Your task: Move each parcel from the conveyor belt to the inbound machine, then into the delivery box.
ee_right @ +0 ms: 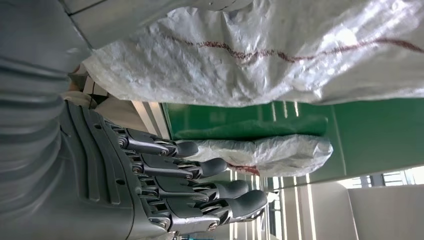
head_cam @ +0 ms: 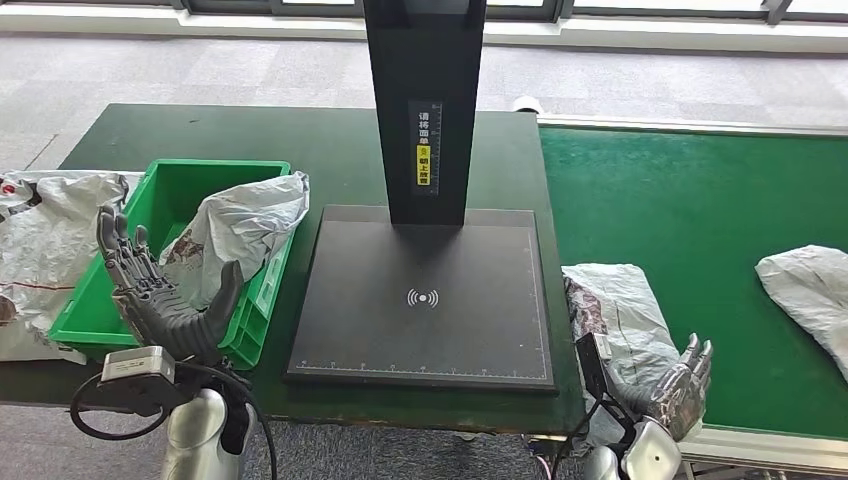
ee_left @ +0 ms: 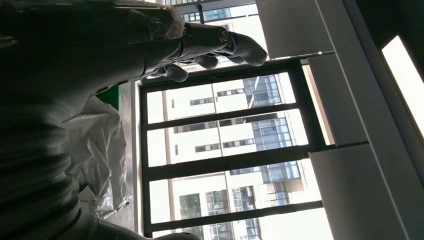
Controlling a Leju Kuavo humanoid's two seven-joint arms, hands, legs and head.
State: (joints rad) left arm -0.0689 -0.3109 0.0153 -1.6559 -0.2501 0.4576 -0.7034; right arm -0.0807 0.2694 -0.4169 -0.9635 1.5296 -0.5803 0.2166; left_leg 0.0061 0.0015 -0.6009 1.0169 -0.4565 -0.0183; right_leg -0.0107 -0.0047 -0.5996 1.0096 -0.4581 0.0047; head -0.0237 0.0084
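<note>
Parcels first: from the head view we see one grey plastic parcel at the near left edge of the green conveyor belt, and a second parcel farther right on the belt. Our right hand sits just beside the near parcel with fingers spread, grasping nothing. The black inbound machine stands between the belt and the green delivery box, where a crumpled grey parcel lies over the rim. Our left hand is raised at the box's near corner, fingers apart and empty.

At the left wrist we see the fingers released against windows, with grey wrapping beside the arm.

At the right wrist our fingers extend straight, loose, beside the near parcel; the far parcel lies on the belt.
</note>
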